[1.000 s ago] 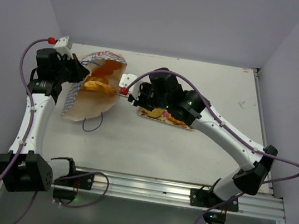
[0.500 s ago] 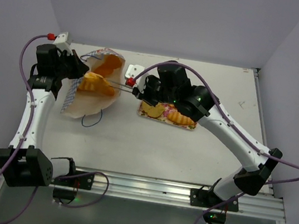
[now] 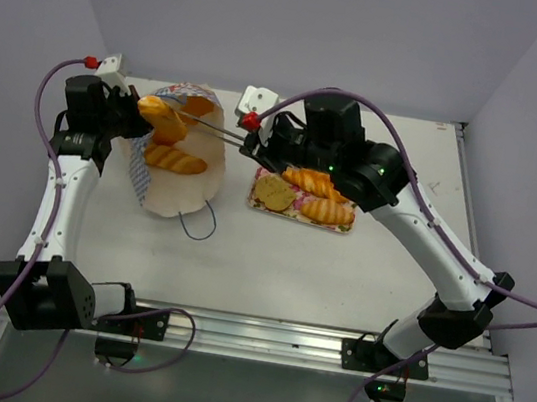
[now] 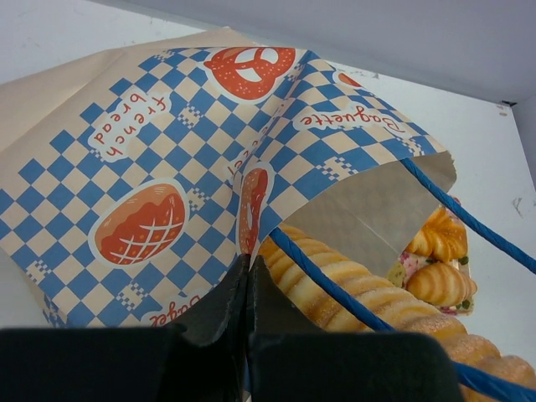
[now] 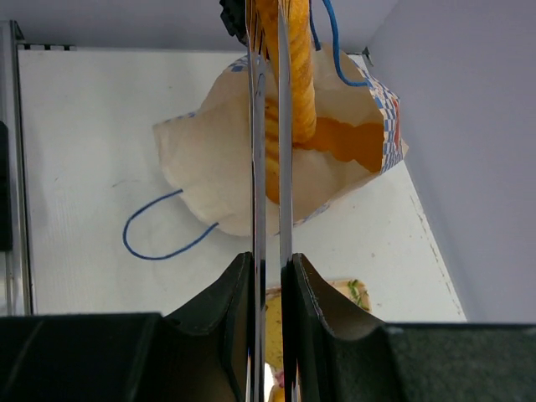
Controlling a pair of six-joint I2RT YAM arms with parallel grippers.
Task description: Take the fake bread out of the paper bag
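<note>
The paper bag [image 3: 192,190] stands at the left, mouth facing up. My left gripper [image 3: 133,108] is shut on the edge of its mouth, with its fingertips [image 4: 249,261] pinching the checkered paper [image 4: 151,167]. My right gripper [image 5: 268,261] is shut on thin metal tongs [image 5: 255,126]. The tongs [image 3: 213,130] reach left and pinch a golden loaf of fake bread [image 3: 163,117] above the bag's mouth [image 5: 295,75]. A second braided loaf [image 3: 175,160] lies inside the bag [image 4: 360,289].
A floral tray [image 3: 298,219] right of the bag carries two loaves [image 3: 328,211] and a round bun [image 3: 274,193]. A blue cord handle [image 3: 199,223] trails off the bag onto the table. Walls close in behind and on both sides.
The tongs have drawn a loaf up and out of the bag's mouth. The right arm has risen and uncovered the tray. The bag has swung and shifted a little to the right.
</note>
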